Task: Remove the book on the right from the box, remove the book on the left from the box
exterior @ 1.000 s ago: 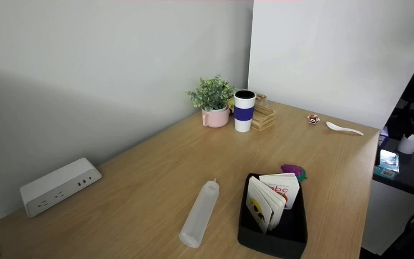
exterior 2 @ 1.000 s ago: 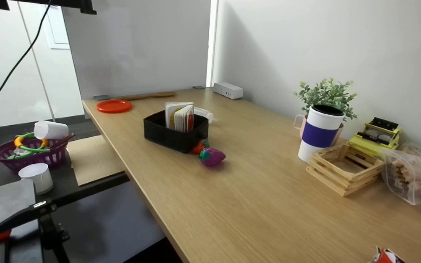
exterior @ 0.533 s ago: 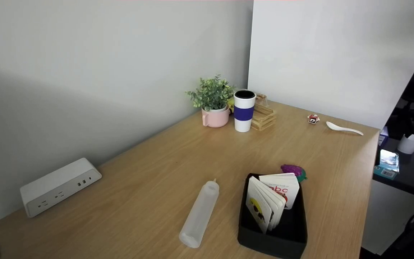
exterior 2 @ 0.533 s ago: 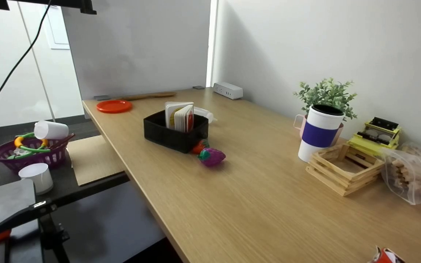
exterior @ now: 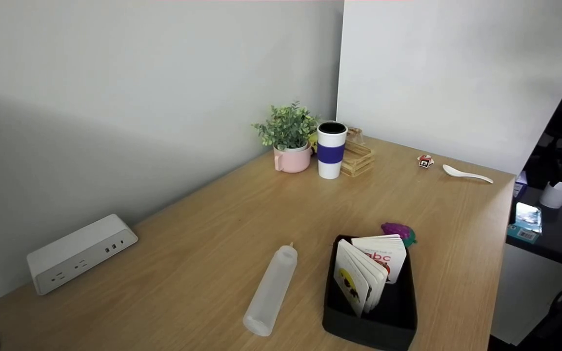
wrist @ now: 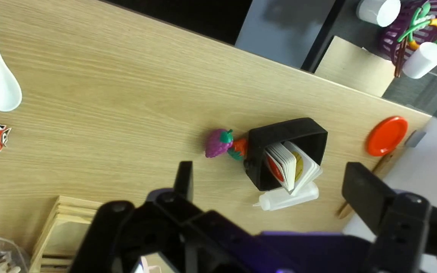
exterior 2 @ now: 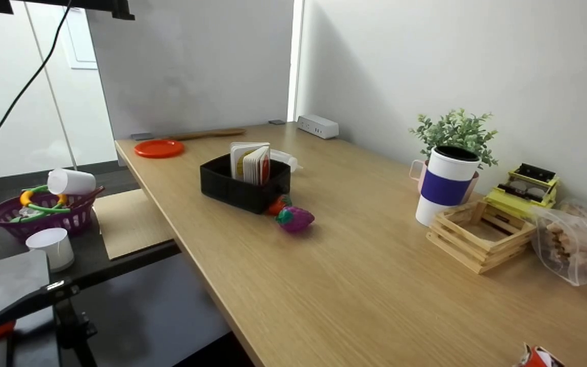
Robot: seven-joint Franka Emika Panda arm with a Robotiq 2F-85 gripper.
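A wooden table [exterior 2: 375,285] is used as the work surface beneath the box [exterior: 369,331]. The gripper [wrist: 269,178] is held well apart from the box; its fingers [wrist: 362,193] are spread wide, and nothing is gripped between them. The box is set upright, with a clear bottle [exterior: 271,290] laid near its long wall.

The abc book [exterior: 393,251] and the fanned book [exterior: 360,277] are contained in the box, stood on edge with their tops above its rim. In an exterior view, the former is placed toward the right of the box, the latter toward its left. No removal is done; approach to the abc book, taken as the right one, is judged to be the step in hand. For the next move, the gripper should be brought over the box, the fingers aligned across that book's thickness, and a straight descent made.

A purple toy [wrist: 216,144] is placed near the short wall of the box, with a red toy [wrist: 240,146] between; contact with both should be avoided.
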